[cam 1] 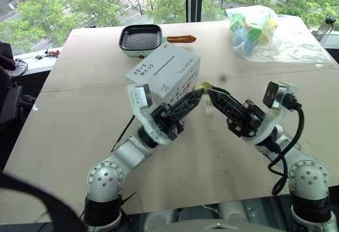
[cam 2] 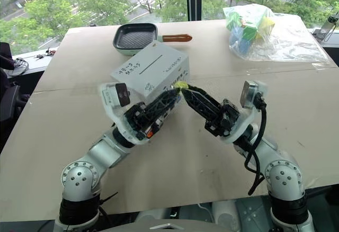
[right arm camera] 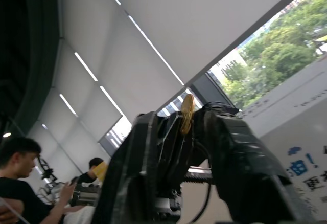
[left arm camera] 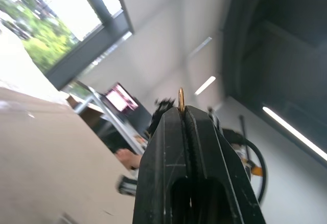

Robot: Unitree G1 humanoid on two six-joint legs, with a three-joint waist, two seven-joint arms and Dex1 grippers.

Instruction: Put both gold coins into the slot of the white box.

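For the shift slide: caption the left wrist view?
Left gripper shut on a gold coin, held edge-on at its fingertips.

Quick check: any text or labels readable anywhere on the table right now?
White box, top face: black handwritten characters, too small to read.
White box, side seen in the right wrist view: blue characters, with a "!" readable; the rest is blurred.
Nothing else carries readable text.

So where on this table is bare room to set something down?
Bare: the near table left of the white box, and the stretch between the pan and the plastic bag. Crowded: before the box, where both pincers meet.
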